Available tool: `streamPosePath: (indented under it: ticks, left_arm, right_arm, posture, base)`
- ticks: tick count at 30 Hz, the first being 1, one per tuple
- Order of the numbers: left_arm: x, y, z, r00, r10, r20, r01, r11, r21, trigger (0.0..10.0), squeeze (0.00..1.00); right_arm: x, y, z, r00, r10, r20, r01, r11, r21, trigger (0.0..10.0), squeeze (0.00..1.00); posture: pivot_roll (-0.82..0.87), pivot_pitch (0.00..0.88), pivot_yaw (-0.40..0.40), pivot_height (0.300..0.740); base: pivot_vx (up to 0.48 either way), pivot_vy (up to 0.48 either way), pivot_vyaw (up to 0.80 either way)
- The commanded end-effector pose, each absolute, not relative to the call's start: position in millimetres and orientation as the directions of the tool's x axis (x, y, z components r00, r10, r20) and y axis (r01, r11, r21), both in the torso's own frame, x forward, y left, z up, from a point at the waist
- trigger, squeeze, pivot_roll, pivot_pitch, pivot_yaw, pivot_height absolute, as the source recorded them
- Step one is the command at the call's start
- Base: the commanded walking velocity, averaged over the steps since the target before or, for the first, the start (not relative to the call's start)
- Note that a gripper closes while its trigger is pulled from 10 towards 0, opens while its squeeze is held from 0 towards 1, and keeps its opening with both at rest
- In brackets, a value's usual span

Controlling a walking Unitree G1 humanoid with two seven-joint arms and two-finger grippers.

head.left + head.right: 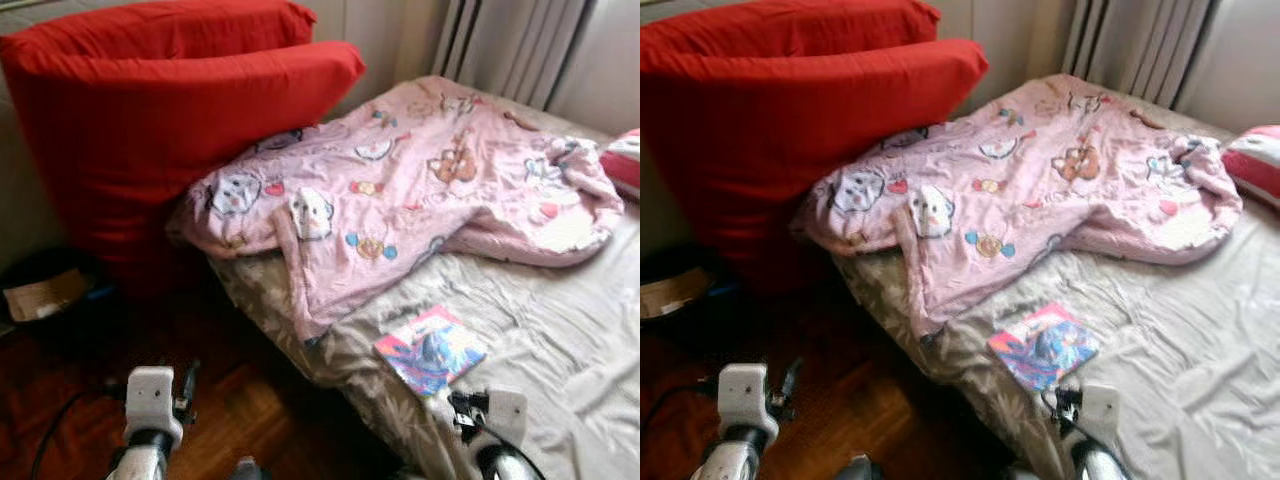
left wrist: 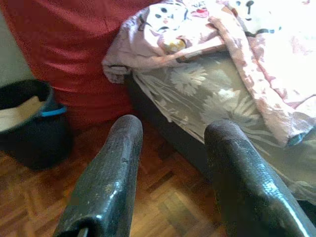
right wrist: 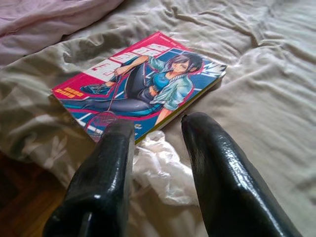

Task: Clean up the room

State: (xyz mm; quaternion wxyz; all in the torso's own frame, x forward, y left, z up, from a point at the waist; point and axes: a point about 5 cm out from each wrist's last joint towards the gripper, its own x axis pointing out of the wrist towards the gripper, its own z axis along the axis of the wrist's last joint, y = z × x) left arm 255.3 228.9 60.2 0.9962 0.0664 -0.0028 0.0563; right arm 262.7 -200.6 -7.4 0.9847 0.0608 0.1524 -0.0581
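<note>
A colourful comic book [image 1: 430, 348] lies flat on the grey floral bedsheet [image 1: 560, 340] near the bed's front corner. In the right wrist view the comic book [image 3: 143, 84] is just beyond my right gripper [image 3: 155, 128], which stands open a little short of the cover. A crumpled pink cartoon blanket [image 1: 410, 180] sprawls over the bed's far half. My left gripper [image 2: 173, 143] hangs open over the wooden floor [image 2: 163, 197], beside the bed's edge. Both wrists show at the bottom of the left eye view.
Two big red cushions [image 1: 160, 110] lean against the wall left of the bed. A dark bin [image 2: 29, 123] with paper in it stands on the floor by them. A red and white pillow [image 1: 625, 160] lies at the far right. Curtains [image 1: 520, 45] hang behind.
</note>
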Motion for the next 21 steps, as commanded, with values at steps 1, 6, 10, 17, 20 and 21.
streamPosePath:
  ticks: [1,6,10,17,20,21]
  left_arm:
    - [255,232,59,0.993,0.119,-0.004,-0.118,0.984,0.132,10.0,0.00]
    - [257,234,62,0.994,0.112,-0.008,-0.110,0.985,0.136,10.0,0.00]
    - [258,234,63,0.994,0.106,-0.012,-0.103,0.985,0.139,10.0,0.00]
    - [256,238,65,0.995,0.097,-0.022,-0.093,0.984,0.151,10.0,0.00]
    - [255,240,66,0.995,0.100,-0.023,-0.095,0.983,0.155,10.0,0.00]
    - [254,241,66,0.995,0.100,-0.026,-0.094,0.983,0.157,10.0,0.00]
  right_arm:
    - [260,-199,-13,0.933,-0.093,-0.348,0.140,0.984,0.113,10.0,0.00]
    - [268,-199,-14,0.903,-0.083,-0.421,0.133,0.987,0.092,10.0,0.00]
    - [271,-202,-16,0.866,-0.099,-0.489,0.136,0.990,0.040,10.0,0.00]
    - [287,-212,-8,0.816,-0.110,-0.567,0.129,0.992,-0.006,10.0,1.00]
    - [293,-214,-2,0.816,-0.085,-0.571,0.104,0.995,0.001,10.0,1.00]
    - [294,-213,-2,0.809,-0.043,-0.586,0.063,0.998,0.013,10.0,1.00]
  posture:
    - [0.06,0.209,-0.026,0.632]
    - [0.06,0.226,-0.011,0.632]
    - [0.06,0.236,-0.001,0.632]
    - [0.08,0.253,0.006,0.632]
    - [0.09,0.257,0.009,0.632]
    - [0.09,0.262,0.012,0.632]
  base:
    - [0.000,0.000,0.00]
    - [0.000,0.000,0.00]
    - [0.000,0.000,0.00]
    - [0.000,0.000,0.00]
    - [0.000,0.000,0.00]
    - [0.000,0.000,0.00]
